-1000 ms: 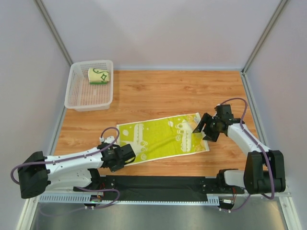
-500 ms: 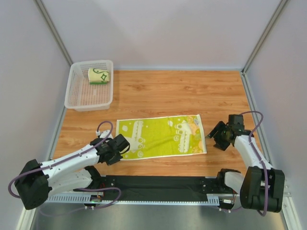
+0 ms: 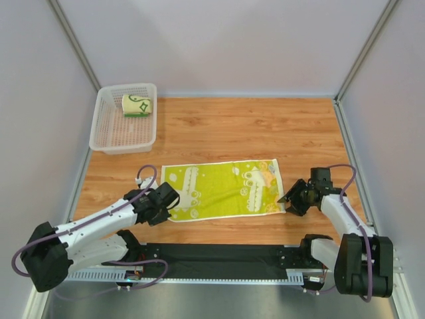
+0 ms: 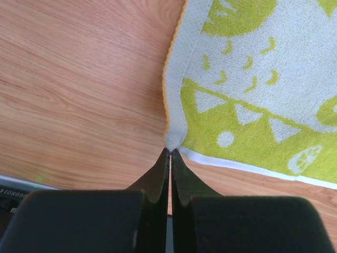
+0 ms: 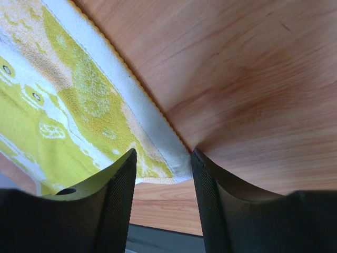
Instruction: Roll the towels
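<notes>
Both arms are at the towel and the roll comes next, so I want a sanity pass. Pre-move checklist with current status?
1. Spread: green-yellow towel lies flat, no folds: ok.
2. Left hold: left gripper is shut on the near-left corner: ok.
3. Left pinch depth: only the corner's very tip is between the fingers; whether that holds under a pull: cannot tell.
4. Right hold: right gripper is open, and the near-right corner lies between its fingers ungripped: not ok.
5. Other towel: rolled towel sits in the basket: ok.
</notes>
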`<state>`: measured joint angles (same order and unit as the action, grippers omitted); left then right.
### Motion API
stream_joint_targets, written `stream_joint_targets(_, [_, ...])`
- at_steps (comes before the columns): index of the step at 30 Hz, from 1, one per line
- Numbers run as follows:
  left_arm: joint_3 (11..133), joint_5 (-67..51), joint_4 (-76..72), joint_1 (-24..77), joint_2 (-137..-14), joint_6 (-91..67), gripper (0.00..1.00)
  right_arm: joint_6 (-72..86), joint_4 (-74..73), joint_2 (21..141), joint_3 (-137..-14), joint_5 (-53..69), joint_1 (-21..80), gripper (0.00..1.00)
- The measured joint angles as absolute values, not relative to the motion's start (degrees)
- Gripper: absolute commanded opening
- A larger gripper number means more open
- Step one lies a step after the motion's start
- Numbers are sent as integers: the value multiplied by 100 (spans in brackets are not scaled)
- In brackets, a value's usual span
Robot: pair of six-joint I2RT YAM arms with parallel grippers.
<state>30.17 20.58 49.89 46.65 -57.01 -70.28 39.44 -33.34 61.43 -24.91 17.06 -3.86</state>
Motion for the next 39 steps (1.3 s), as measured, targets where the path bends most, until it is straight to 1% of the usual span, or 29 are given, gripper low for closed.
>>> stream_joint_targets(4, [3017, 2047, 4995, 4641, -5581, -7013, 0, 3964, -3413, 6001, -2397, 1774, -357, 46])
stream_joint_targets(5, [3017, 2047, 4998, 4637, -5557, -7015, 0, 3964, -3457, 5905, -2353, 1774, -342, 42])
stream_joint_targets(6, [3017, 2045, 5000, 4637, -5546, -7015, 0, 3959, -3527, 5802, -2311, 1765, -336, 42])
stream_joint_targets(8, [3017, 2045, 5002, 4635, -5537, -7013, 0, 3964, -3667, 5612, -2235, 1758, -318, 43])
stream_joint_targets(11, [3017, 2040, 5013, 4635, -5537, -7013, 0, 3962, -3841, 5478, -2198, 1767, -301, 48])
stream_joint_targets(18, [3017, 2018, 5039, 4635, -5489, -7013, 0, 3970, -3981, 5238, -2086, 1861, -187, 48])
stream_joint_targets(30, [3017, 2001, 5074, 4635, -5470, -7015, 0, 4097, -3918, 5634, -2178, 1951, -174, 43])
stream_joint_targets(39, [3017, 2003, 5223, 4595, -5207, -7011, 0, 4117, -3920, 5732, -2252, 1846, -187, 44])
